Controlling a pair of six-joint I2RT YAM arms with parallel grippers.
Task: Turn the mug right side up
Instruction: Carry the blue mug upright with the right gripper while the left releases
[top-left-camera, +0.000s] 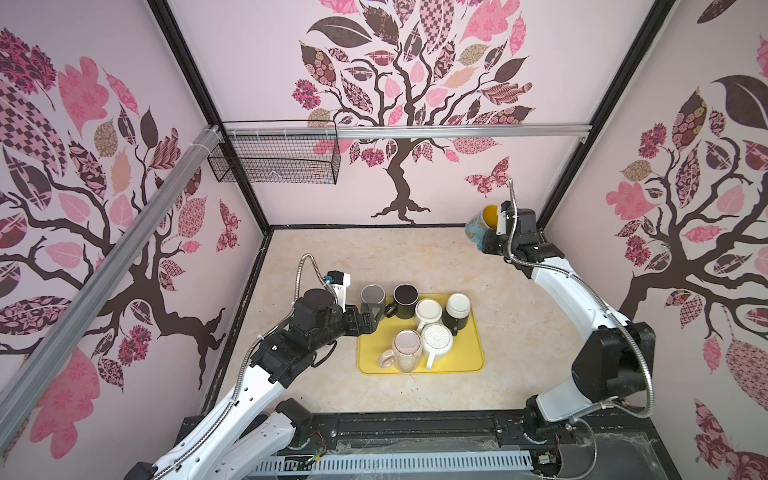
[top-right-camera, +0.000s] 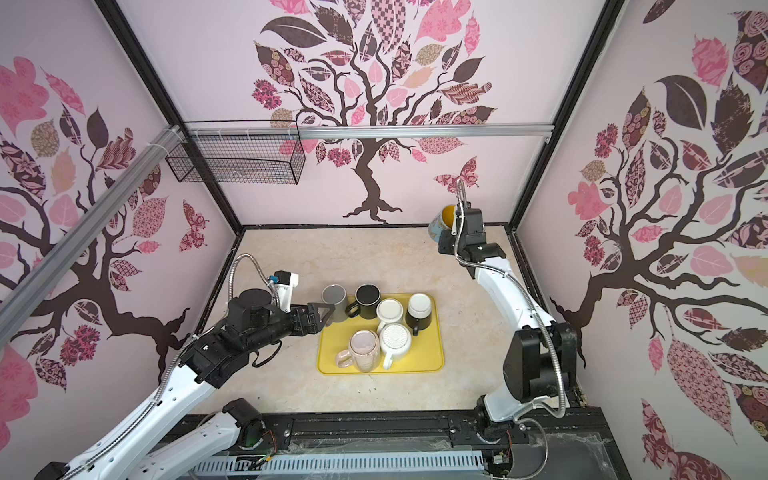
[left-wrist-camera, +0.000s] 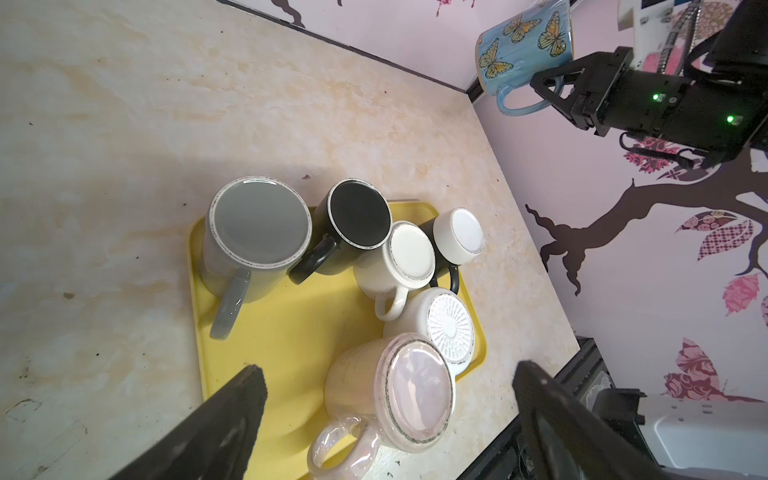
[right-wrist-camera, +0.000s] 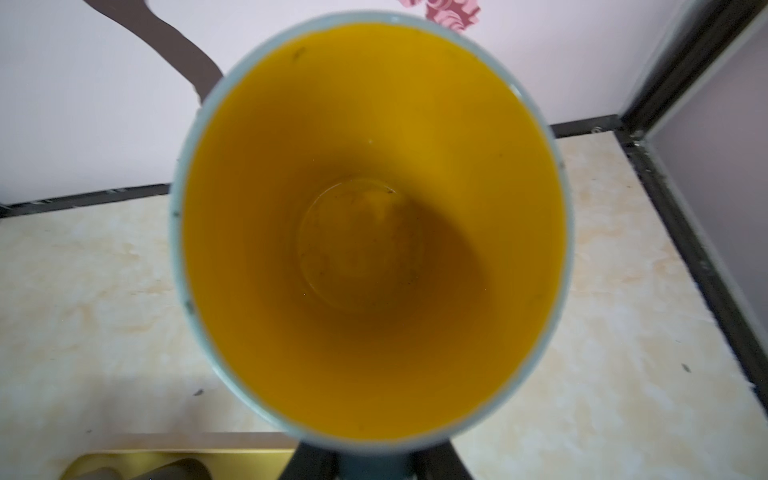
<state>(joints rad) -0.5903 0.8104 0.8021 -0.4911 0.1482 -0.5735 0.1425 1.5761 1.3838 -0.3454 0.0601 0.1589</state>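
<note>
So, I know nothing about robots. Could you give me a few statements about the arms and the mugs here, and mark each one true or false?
1. The right gripper holds a blue ceramic mug, butterfly-printed and yellow inside, up in the air by its handle. True.
2. The left gripper is shut on the grey ceramic mug. False: its jaws stand wide open beside that mug and hold nothing.
3. All six mugs on the yellow plastic tray stand bottom up. True.
4. The pearly pink mug sits at the tray's far edge, nearest the back wall. False: it sits at the near edge, toward the robot's base.
</note>
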